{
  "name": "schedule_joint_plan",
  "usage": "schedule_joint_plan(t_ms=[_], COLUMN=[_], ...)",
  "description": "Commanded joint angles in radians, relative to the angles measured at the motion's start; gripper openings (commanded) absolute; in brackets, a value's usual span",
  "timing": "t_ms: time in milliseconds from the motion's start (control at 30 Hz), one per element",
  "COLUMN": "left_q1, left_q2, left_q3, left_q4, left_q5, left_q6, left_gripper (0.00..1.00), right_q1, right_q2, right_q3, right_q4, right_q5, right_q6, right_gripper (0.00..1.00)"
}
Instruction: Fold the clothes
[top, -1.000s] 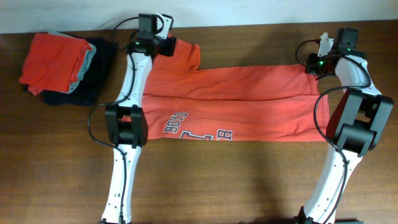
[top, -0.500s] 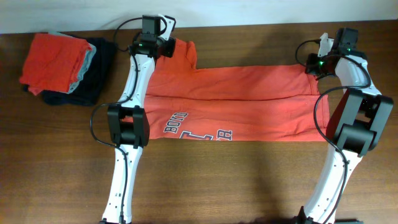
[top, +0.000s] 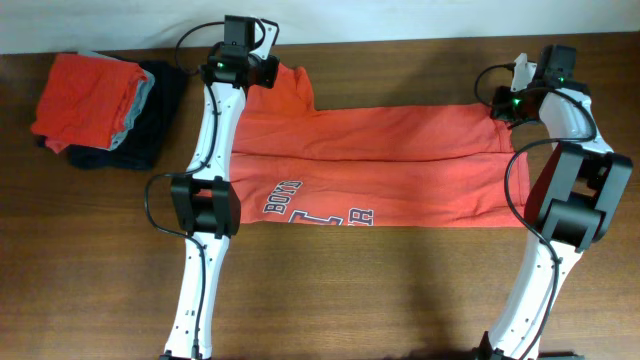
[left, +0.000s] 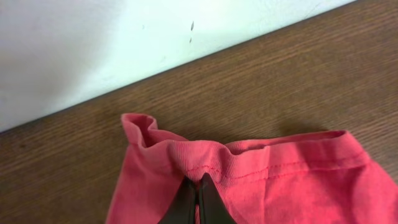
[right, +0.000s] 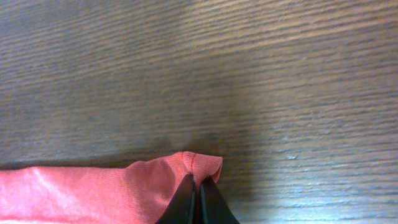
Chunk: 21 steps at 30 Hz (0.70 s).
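Evidently the left tool (left: 198, 182) has just closed. A second ago its jaws stood apart over the cloth; now they are clenched on the stitched hem of the sleeve (left: 249, 167), which puckers up on either side of the tips. The right tool (right: 198, 182) is unchanged, pinched tight on a folded corner of the orange-red T-shirt (top: 400, 165) at the opposite end.

Finding: both far corners are now gripped, so the next fold can be drawn over. That is my reading, not something observed.

Position: the T-shirt lies flat on the tabletop (top: 350, 290), stretched between the two tools. Most of its body sits on the near side of both. Ahead of the left tool's tips there is only bare wood, then the white wall (left: 93, 43).

Orientation: the long axis runs straight from one tool to the other. The sleeve end points toward the left tool and the bottom end toward the right. A lengthwise crease follows that axis, and the navy-and-white lettering (top: 318, 205) shows along the near edge.

A pile of folded garments (top: 95, 105) sits well apart, out beyond the left tool's outer side.
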Motion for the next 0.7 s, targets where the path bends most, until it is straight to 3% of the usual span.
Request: schedule_joint_plan(t_ms=[0, 667], left_q1=[0.008, 0.019], left_q2=[-0.066, -0.227], left_q3=[0.033, 0.034], left_q4=[-0.026, -0.332], left_q5=[-0.011, -0.008], left_q6=[0.009, 0.008], left_gripper=[0.01, 0.01], right_q1=[0.005, 0.005], right_q2=[-0.024, -0.129], right_q3=[0.010, 0.011], right_q4=[-0.026, -0.158], right_q5=[-0.027, -0.058], right_q6=[0.003, -0.019], right_gripper=[0.04, 0.04])
